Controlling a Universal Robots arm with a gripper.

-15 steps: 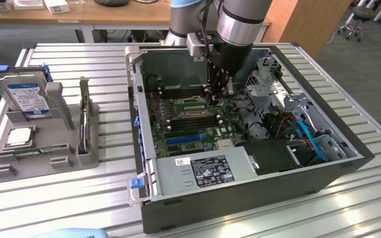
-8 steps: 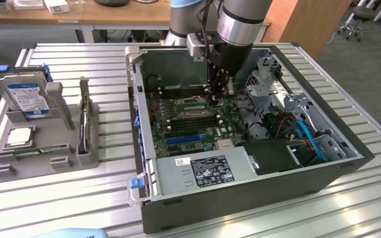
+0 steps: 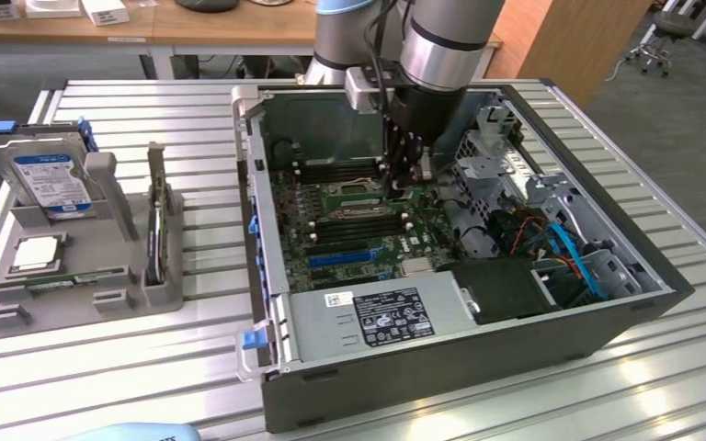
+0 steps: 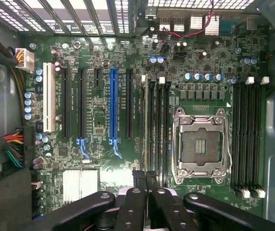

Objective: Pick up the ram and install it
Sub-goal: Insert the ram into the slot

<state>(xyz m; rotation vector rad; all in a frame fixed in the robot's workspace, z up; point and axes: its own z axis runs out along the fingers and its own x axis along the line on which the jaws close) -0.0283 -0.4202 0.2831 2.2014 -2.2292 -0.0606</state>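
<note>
Hanging inside the open computer case (image 3: 451, 377), the gripper (image 4: 145, 177) pinches its fingers (image 4: 132, 207) nearly together on the ram (image 4: 146, 125) — the thin stick stands edge-on over the memory slots (image 4: 159, 130), beside the empty processor socket (image 4: 201, 144).

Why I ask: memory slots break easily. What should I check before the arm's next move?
1. Fingers closed together: ok.
2. Ram in line with the memory slots beside the processor socket: ok.
3. Ram pushed fully home: cannot tell.
4. Fingers actually gripping the ram: cannot tell.
5. Fingers clear of the processor socket: ok.
6. Blue cables away from the arm: ok.
</note>
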